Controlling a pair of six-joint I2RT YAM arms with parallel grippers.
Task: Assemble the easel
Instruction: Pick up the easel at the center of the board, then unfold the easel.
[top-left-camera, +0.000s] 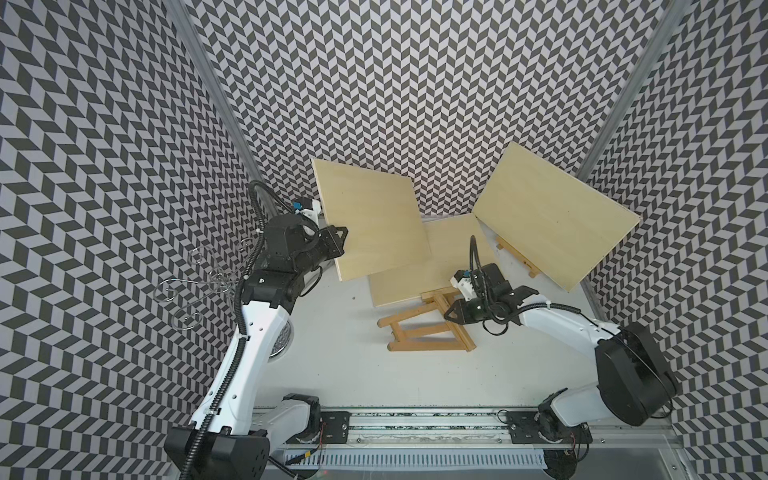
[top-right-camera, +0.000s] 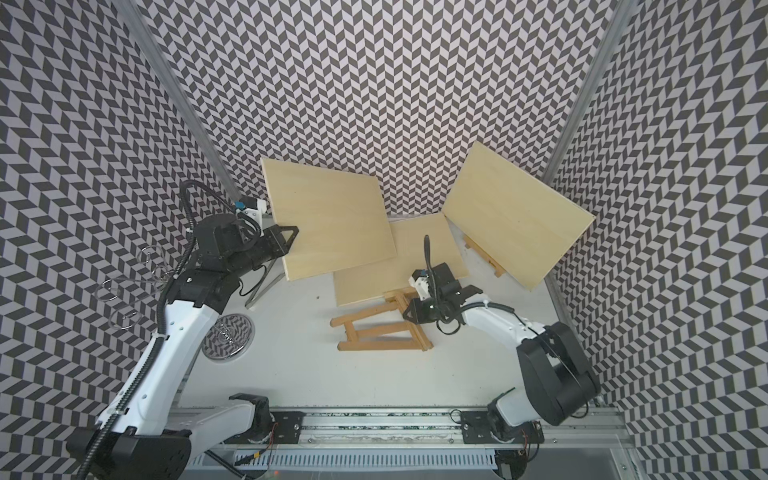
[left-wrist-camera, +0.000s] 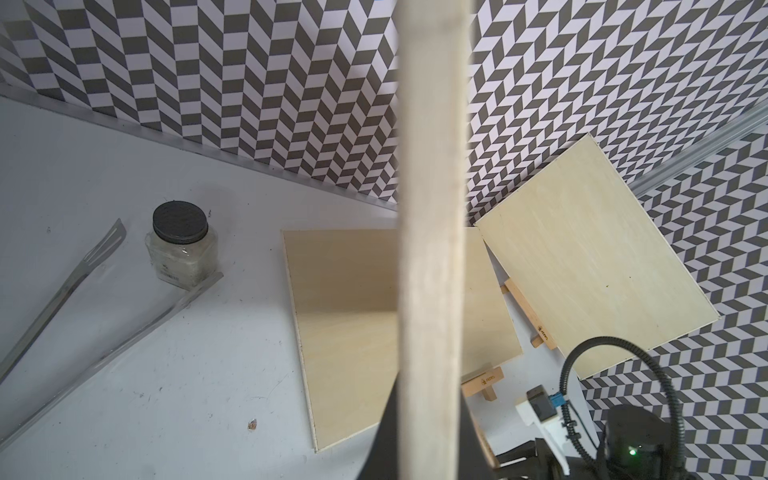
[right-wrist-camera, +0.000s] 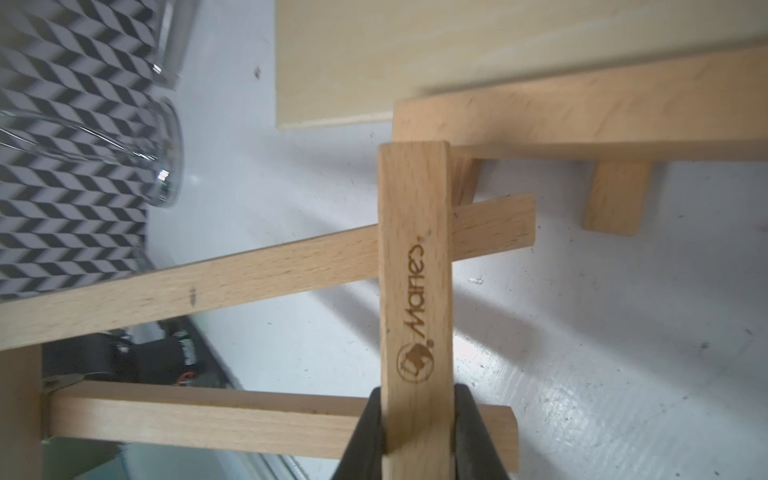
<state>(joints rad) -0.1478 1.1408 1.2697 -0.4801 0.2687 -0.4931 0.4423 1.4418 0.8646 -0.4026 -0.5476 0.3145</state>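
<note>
White bench runs from the arms' base rail at its near edge to the chevron-papered back wall. Nearest, on the left side, a round shiny disc lies on the surface. At mid-bench lies the small wooden easel, its bottom strip on the right and its top end pointing left, by the near edge of the flat board. The right gripper reaches in from the right, and the right wrist view shows its jaws clenched on either side of the easel's branded strip. Beyond, the left gripper has its jaws clamped on the left edge of the raised board, a pale plywood sheet held tilted above the bench and overlapping the flat board's left part in both top views. The left wrist view shows a glass jar with a black lid standing near the back wall, just beside metal tongs. At the far right, the leaning board slopes up toward the side wall, with a second easel partly hidden beneath its lower edge.
</note>
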